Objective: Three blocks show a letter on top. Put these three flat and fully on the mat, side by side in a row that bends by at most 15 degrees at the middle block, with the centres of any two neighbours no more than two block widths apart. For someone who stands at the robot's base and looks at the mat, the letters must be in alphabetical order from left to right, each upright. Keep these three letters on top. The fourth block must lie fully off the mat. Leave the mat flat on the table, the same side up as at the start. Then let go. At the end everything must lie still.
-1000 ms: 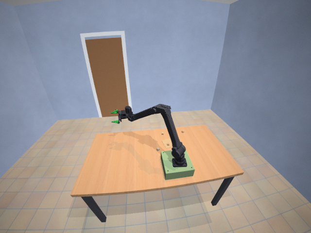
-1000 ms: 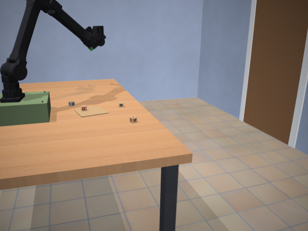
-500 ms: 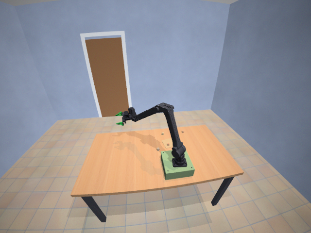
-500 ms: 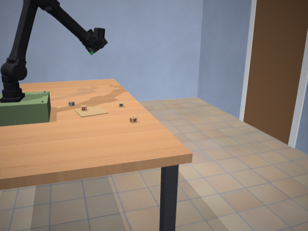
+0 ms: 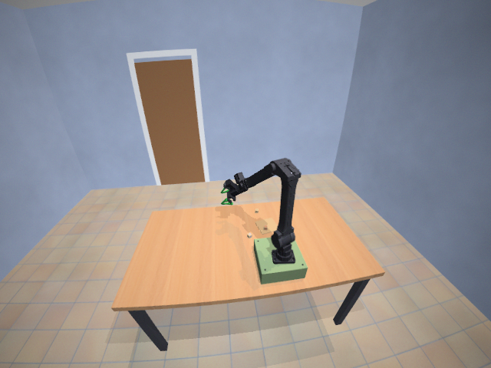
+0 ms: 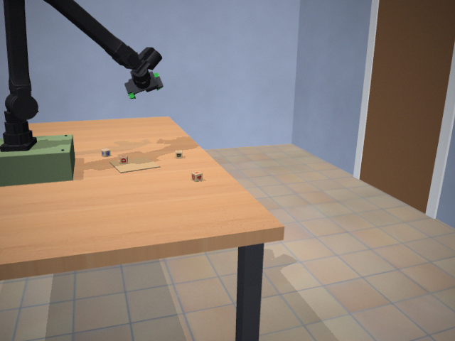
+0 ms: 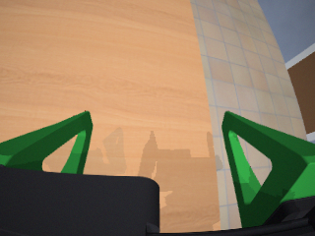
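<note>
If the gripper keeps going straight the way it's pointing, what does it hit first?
Probably bare table top: the wrist view past the open gripper shows only wood, close to the table's edge, with no block in that line. Depth is hard to judge.

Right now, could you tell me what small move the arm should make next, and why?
Probably swing the open pincer back and down toward the mat. It hangs high over the far part of the table with nothing between its fingers, and only one block sits on the mat; the other three, such as the blue-marked one, lie off it. The letters are too small to read.
</note>
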Motion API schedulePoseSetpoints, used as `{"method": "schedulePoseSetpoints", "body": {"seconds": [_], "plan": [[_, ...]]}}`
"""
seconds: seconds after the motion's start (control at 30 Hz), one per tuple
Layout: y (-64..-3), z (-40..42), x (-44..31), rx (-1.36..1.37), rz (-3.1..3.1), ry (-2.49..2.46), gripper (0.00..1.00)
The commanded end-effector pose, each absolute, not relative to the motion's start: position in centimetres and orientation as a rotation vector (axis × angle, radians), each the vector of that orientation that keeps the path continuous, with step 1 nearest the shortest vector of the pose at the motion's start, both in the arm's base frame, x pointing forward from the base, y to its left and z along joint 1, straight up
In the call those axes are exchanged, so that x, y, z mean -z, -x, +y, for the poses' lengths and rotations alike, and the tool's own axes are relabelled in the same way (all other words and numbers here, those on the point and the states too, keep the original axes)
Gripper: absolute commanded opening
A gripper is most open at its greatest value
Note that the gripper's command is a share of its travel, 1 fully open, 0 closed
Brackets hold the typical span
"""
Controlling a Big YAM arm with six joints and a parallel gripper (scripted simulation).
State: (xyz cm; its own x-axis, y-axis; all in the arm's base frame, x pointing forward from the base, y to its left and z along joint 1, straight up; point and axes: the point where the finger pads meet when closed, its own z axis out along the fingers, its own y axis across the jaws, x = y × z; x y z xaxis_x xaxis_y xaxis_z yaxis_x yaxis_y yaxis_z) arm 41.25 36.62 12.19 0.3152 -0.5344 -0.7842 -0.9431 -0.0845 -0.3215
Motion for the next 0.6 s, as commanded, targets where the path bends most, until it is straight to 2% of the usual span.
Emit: {"method": "schedulePoseSetpoints", "body": {"seconds": [0.0, 0.13, 0.2, 0.27, 0.4, 0.5, 0.57], "plan": [[-39.2, 32.4, -12.7, -0.557, 1.341, 1.825, 1.0], [-35.6, 26.8, -10.0, -0.552, 1.484, 1.88, 1.0], [-31.9, 22.5, -8.0, -0.565, 1.597, 1.926, 1.0], [-31.9, 22.5, -8.0, -0.565, 1.597, 1.926, 1.0], [-26.7, 17.9, -5.8, -0.603, 1.723, 1.978, 1.0], [-25.7, 17.2, -5.5, -0.614, 1.745, 1.987, 1.0], [-27.8, 17.8, -7.2, -0.576, 1.706, 1.975, 1.0]]}}
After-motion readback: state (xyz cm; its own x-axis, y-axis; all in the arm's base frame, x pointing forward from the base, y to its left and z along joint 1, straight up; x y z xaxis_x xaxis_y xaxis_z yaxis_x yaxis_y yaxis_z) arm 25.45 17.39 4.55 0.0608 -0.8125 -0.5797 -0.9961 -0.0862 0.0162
